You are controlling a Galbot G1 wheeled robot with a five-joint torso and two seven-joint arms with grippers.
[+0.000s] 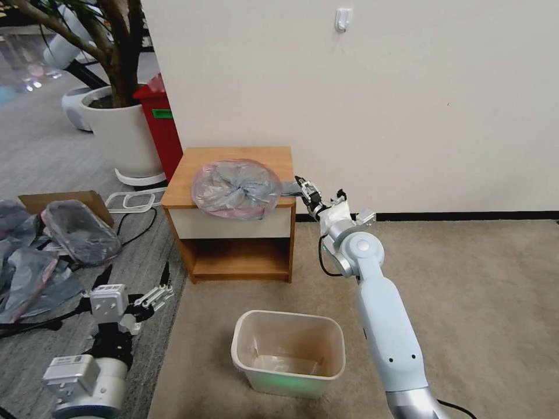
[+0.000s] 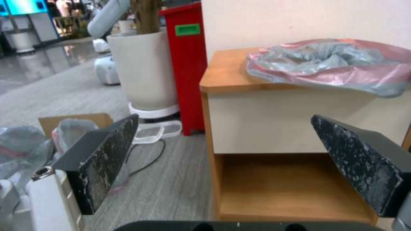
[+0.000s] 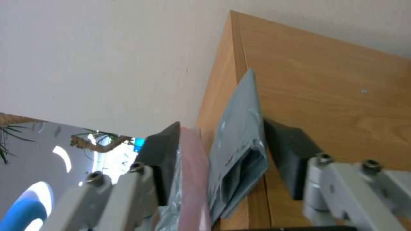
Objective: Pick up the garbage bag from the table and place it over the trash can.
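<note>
The garbage bag (image 1: 236,189), crinkly grey with a pink rim, lies flattened on the table (image 1: 244,154) and overhangs its front edge. My right gripper (image 1: 304,187) is at the table's right edge. In the right wrist view its fingers (image 3: 165,150) stand partly apart on either side of the garbage bag's (image 3: 237,128) grey fold and pink rim, not pressed together. The cream trash can (image 1: 279,317) stands on the carpet in front of the table. My left gripper (image 1: 135,278) hangs open low at the left, facing the table (image 2: 222,73) and the garbage bag (image 2: 329,61), holding nothing.
A tall red bin (image 1: 160,125) and a white planter (image 1: 119,128) stand left of the table. A cardboard box (image 1: 64,201), a heap of grey bags (image 1: 52,244) and a cable (image 1: 140,230) lie on the floor at the left. Open carpet (image 1: 466,291) stretches to the right.
</note>
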